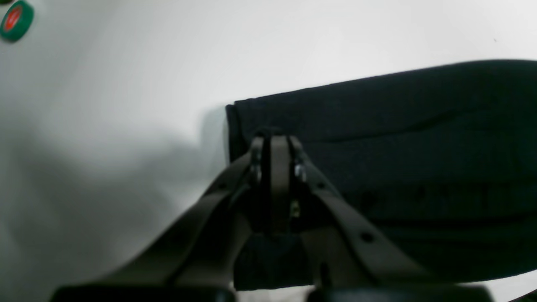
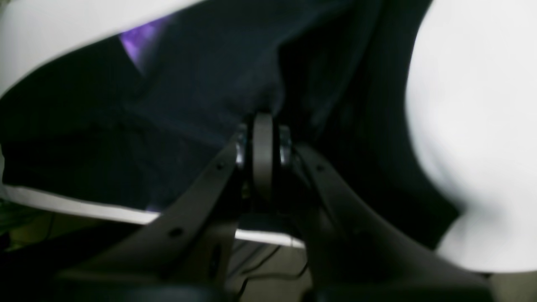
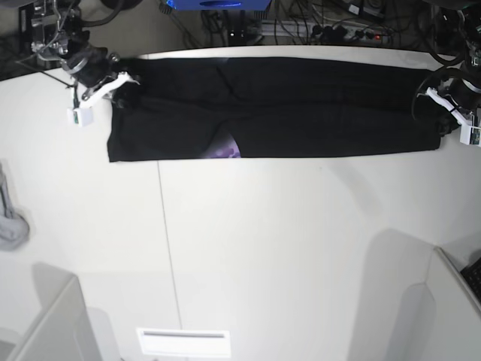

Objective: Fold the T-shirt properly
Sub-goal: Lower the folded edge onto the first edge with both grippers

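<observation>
The black T-shirt (image 3: 301, 105) lies as a long flat band across the far side of the white table (image 3: 263, 248), with a bit of purple print (image 3: 225, 150) peeking out at its near edge. My right gripper (image 3: 124, 81) is at the band's left end and shut on the cloth. In the right wrist view, folds of the T-shirt (image 2: 188, 84) run in to the right gripper (image 2: 263, 121). My left gripper (image 3: 440, 105) is at the right end. In the left wrist view the left gripper (image 1: 275, 140) is shut on the corner of the T-shirt (image 1: 398, 126).
A green and red round thing (image 1: 16, 19) sits on the table beyond the shirt's end. Behind the far table edge (image 2: 84, 207) are cables and a blue box (image 3: 218, 4). A white label (image 3: 183, 342) lies near the front edge, and grey panels stand at the front corners.
</observation>
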`<control>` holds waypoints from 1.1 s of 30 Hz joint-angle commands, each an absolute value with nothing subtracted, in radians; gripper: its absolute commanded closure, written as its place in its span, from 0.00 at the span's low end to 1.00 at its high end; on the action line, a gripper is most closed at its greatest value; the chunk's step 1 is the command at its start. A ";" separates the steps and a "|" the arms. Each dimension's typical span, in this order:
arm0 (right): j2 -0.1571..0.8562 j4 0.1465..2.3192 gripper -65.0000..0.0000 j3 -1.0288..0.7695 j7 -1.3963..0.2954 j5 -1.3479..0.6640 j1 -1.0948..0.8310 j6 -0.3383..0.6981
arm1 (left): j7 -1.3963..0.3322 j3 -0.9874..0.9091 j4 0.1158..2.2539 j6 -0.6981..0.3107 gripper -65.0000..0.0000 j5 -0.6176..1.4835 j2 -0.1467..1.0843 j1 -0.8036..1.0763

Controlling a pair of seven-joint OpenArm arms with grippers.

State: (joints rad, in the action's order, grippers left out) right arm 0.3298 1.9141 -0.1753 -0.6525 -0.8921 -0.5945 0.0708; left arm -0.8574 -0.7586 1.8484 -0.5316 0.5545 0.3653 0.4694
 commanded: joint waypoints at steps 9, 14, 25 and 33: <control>0.341 1.910 1.00 -0.189 -0.628 -0.906 -0.593 0.077 | -0.837 -0.765 1.771 -0.532 1.00 0.503 0.355 0.463; 0.341 1.910 1.00 -0.189 -0.628 -0.906 -0.593 0.077 | -0.835 -0.766 1.773 -0.532 1.00 0.475 0.348 0.461; 0.308 1.908 0.65 -0.269 -0.627 -0.906 -0.611 0.076 | -0.835 -0.783 1.779 -0.532 0.30 0.478 0.349 0.464; 0.280 1.979 0.65 -0.288 -0.622 -0.906 -0.628 0.134 | -0.835 -0.895 1.920 -0.590 0.20 0.481 0.248 0.447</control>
